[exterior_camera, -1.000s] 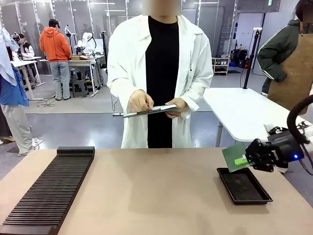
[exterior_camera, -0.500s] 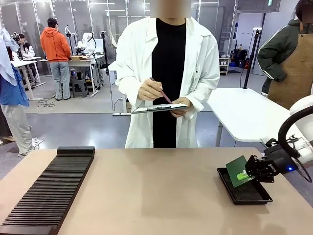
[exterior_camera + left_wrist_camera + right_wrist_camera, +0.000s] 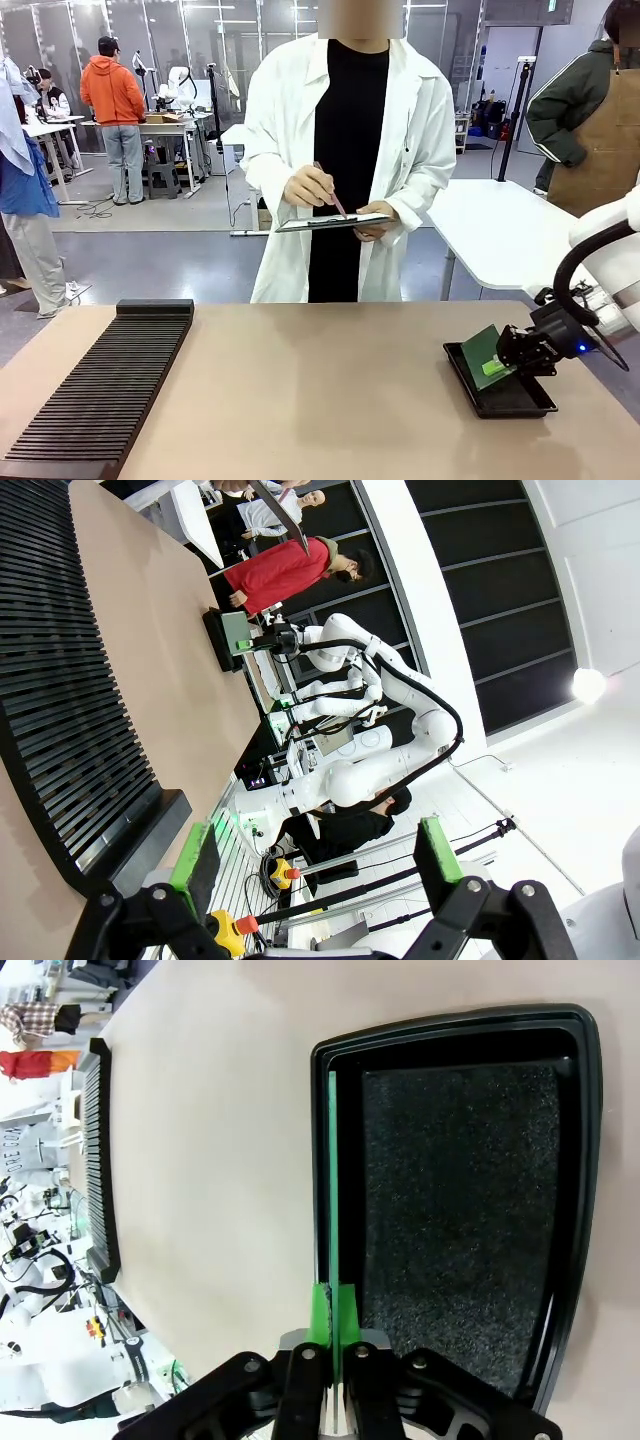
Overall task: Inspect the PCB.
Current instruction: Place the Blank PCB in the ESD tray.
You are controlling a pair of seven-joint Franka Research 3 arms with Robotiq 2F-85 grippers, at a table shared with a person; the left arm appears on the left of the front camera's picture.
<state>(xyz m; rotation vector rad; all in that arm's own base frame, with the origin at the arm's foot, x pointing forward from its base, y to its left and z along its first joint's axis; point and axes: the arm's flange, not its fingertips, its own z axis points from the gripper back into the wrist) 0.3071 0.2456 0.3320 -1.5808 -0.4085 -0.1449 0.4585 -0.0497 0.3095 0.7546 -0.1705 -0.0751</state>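
The PCB (image 3: 483,348), lower right of the front view, is tilted on edge over the left end of the black tray (image 3: 505,400). The right gripper (image 3: 497,362) pinches its near edge between closed green pads (image 3: 343,1312); in the right wrist view the PCB (image 3: 332,1180) runs edge-on up from the fingers along the tray (image 3: 585,1160) wall. The left gripper (image 3: 315,855) stands wide apart, holding nothing. At lower left lies a ribbed black rack (image 3: 105,385). Upper centre, a person (image 3: 345,160) holds a clipboard (image 3: 335,222).
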